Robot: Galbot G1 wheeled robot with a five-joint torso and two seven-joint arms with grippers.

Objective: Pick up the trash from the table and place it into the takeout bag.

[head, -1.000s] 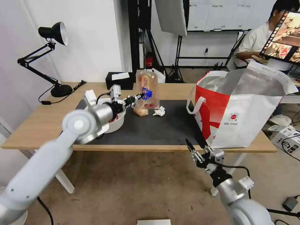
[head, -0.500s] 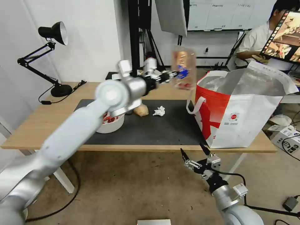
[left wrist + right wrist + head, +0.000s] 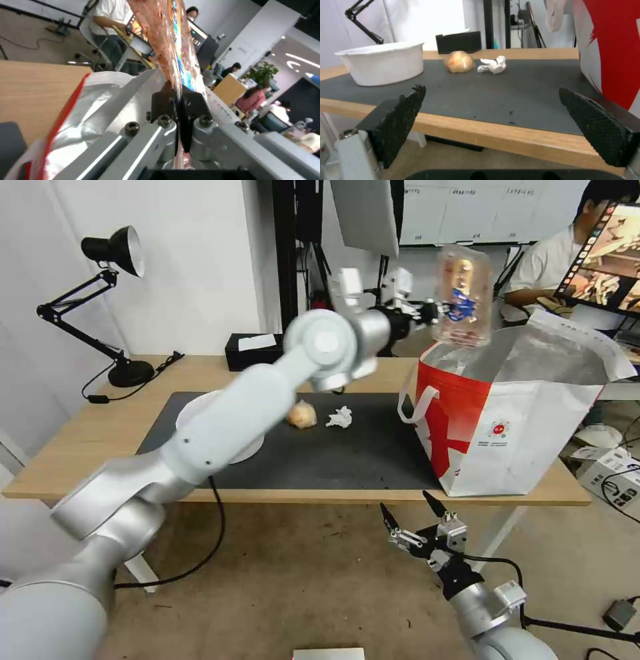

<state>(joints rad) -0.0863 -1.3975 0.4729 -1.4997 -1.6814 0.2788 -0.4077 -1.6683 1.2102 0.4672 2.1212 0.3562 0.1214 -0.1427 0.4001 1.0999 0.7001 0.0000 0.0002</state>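
Clear plastic is pinched flat between the two dark fingers [image 3: 166,101] of my left hand [image 3: 432,310]: I am holding a clear rectangular tray [image 3: 462,295], smeared red inside and carrying a blue label, upright in the air above the near-left corner of the takeout bag's mouth. In my left wrist view the tray [image 3: 168,37] rises straight out of the closed jaws, with the silver foil lining and red edge of the takeout bag [image 3: 80,105] directly below. My left arm reaches out across the table [image 3: 87,433] from my left side to get there. The takeout bag [image 3: 513,407] stands open at the right end of the table, on the edge of the dark grey mat [image 3: 347,453], its white loop handle hanging on the side facing the mat. On the mat lie the tan lump in its knotted bag [image 3: 303,415] and, just beside it, the crumpled white tissue [image 3: 341,417]; the white round bowl [image 3: 243,447] sits further left, mostly behind my arm. My right wrist view shows the same three: bowl [image 3: 381,62], lump [image 3: 459,61], tissue [image 3: 492,65]. A black tissue box [image 3: 255,351] sits at the table's far edge. My right hand [image 3: 408,515] hangs low in front of the table's near edge, below the bag, fingers spread wide and holding nothing.
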